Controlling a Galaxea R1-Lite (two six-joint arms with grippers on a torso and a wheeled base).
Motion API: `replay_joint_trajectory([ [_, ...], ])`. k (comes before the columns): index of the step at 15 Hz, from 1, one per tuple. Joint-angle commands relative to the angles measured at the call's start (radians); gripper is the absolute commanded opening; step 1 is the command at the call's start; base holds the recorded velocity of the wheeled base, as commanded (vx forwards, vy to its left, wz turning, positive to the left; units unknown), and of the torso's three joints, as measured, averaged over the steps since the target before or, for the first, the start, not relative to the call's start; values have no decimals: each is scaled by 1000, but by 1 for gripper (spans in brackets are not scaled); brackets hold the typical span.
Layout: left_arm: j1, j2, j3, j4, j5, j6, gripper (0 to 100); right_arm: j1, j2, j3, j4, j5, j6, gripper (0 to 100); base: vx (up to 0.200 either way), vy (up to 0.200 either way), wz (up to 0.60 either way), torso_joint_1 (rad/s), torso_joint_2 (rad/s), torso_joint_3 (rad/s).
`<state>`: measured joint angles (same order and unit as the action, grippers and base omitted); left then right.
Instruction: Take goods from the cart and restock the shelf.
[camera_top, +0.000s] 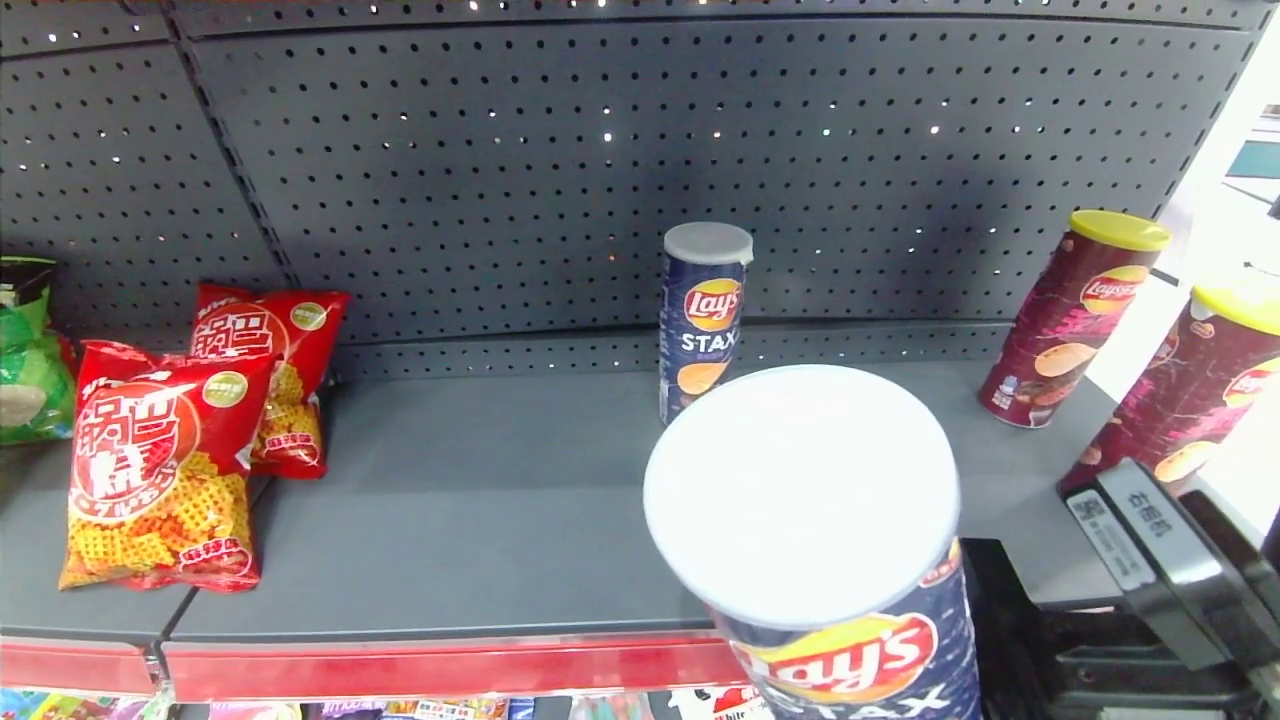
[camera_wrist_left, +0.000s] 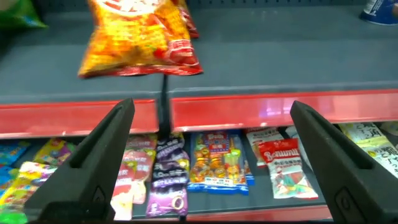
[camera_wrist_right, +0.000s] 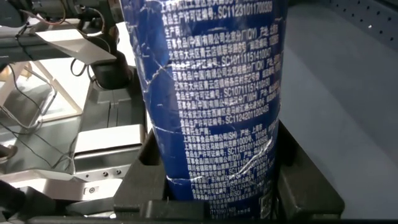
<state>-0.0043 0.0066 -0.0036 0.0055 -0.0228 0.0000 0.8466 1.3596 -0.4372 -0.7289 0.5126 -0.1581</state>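
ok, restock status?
Right gripper shut on blue can, held at shelf front. Left gripper open, holding nothing. Second can stands behind, at shelf back.

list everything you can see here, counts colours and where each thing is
held blue can: 1, dark blue, white lid, in front of the shelf's front edge, right of middle
standing blue can: 1, dark blue, pale lid, middle of the shelf near the back
maroon cans: 2, maroon, yellow lids, right end of the shelf
red snack bags: 2, red and yellow, left part of the shelf
green bag: 1, green, far left
shelf: 1, grey, red front strip
small packets: many, mixed colours, lower shelf
left gripper: black, fingers open, empty, facing the shelf's front strip
right gripper: black, fingers shut on the held blue can
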Motion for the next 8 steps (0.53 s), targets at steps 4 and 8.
replay_joint_trajectory([
  [4,1,1,2,1,0,-2,100,0,0,0,0,0,0,0,0,-200,0,7,2,-1],
  [8,1,1,1,2,1,-9,100,0,-10,5,0,0,0,0,0,-100,0,4,4,1],
])
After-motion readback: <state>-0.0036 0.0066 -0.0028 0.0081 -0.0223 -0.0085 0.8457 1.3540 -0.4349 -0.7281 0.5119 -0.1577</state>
